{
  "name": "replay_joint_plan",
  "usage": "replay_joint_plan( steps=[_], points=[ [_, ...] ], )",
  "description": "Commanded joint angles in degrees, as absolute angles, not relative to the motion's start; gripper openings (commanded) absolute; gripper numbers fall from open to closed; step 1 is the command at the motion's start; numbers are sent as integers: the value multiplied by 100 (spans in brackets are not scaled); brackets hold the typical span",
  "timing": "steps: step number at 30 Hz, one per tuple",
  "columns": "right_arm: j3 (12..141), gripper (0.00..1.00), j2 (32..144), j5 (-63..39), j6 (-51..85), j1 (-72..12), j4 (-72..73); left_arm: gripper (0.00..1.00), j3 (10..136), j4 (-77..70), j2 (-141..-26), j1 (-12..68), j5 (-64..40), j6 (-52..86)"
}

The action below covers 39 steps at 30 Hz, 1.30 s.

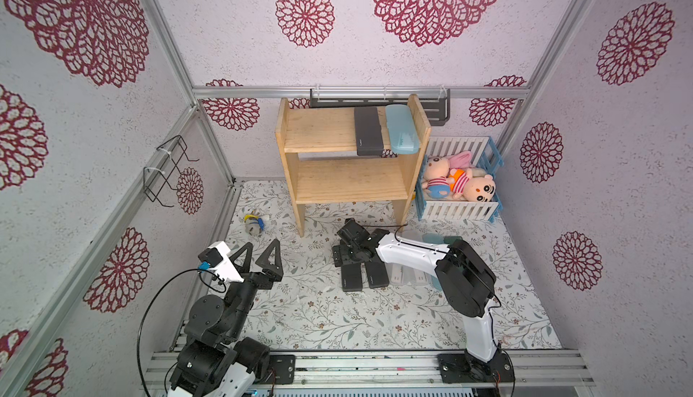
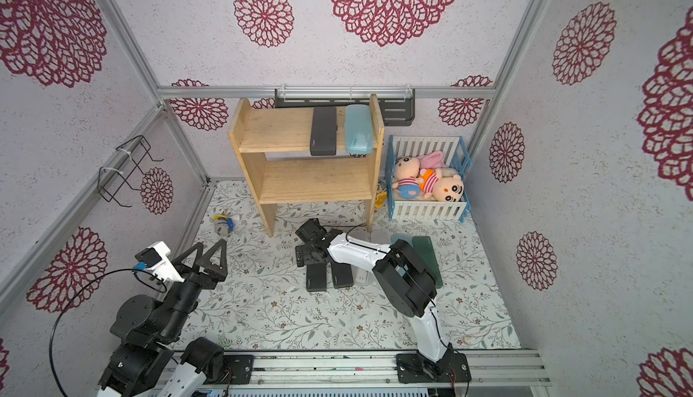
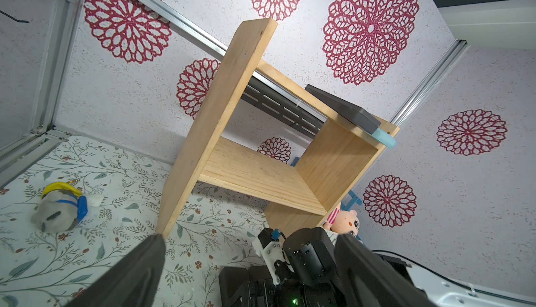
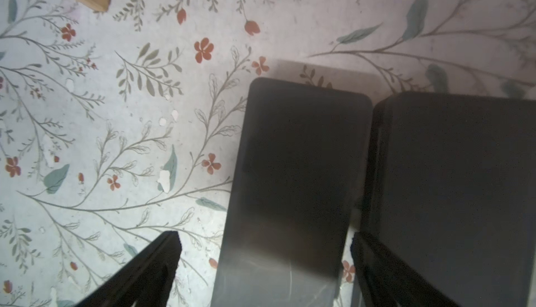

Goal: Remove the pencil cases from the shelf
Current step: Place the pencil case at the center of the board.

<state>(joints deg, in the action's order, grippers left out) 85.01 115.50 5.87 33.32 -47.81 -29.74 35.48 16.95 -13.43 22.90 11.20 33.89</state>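
Far left on the mat (image 1: 318,320): small plush toy (image 1: 255,223), lying loose. Left gripper (image 1: 262,242) hovers near-left above the mat, jaws spread wide, nothing in them. Shelf (image 1: 326,129) stands far centre against the back wall. Its top tier carries a dark grey case (image 1: 368,130) and a light blue case (image 1: 402,129), side by side at the right end, both overhanging the front edge. Nearer than the shelf, right gripper (image 4: 264,234) points down over the mat, fingers wide apart, straddling the leftmost grey case (image 4: 290,189) without clamping it. One finger sits in the gap next to the second grey case (image 4: 452,189). The row on the mat runs on to the right: two frosted clear cases (image 1: 399,275), partly under the right arm, then a second blue case (image 1: 432,238) and a dark green case (image 2: 427,254), both mostly hidden by the arm. Far right: white-and-blue crate (image 1: 457,209) holding plush dolls (image 1: 465,183), just beside the shelf.
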Motion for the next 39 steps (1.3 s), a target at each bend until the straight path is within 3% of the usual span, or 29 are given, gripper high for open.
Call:
replay_joint_plan(
  steps=[1, 11, 20, 39],
  points=[
    [8867, 99, 11220, 630, 3084, -4879, -2748, 97, 3566, 1575, -1427, 2311, 1129, 3370],
    [9385, 99, 11763, -228, 3277, -5410, -2145, 97, 3730, 1470, -1625, 2311, 1135, 3557],
    [9747, 99, 12418, -34, 3440, -5398, -2419, 97, 3945, 1607, -1754, 2303, 945, 3662],
    [8649, 99, 11625, 405, 3316, -5255, -2026, 97, 4210, 1598, -1679, 2307, 785, 4033]
  ],
)
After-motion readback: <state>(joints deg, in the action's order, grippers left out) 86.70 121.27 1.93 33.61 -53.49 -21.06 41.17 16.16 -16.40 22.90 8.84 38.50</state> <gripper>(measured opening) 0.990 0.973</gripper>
